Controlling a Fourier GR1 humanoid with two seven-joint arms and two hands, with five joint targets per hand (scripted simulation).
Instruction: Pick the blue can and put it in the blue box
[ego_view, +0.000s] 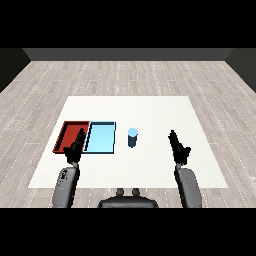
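A blue can (132, 137) stands upright on the white table (150, 110), just right of the light blue tray (101, 138). My right hand (177, 146) hovers to the right of the can, well apart from it, fingers straight and holding nothing. Over the near edge where the red tray (67, 131) meets the blue one sits my left hand (75, 148), fingers relaxed and empty.
The red tray lies against the left side of the light blue tray. Both trays hold nothing. Bare white table stretches behind the can and to its right. Grey wooden floor surrounds the table.
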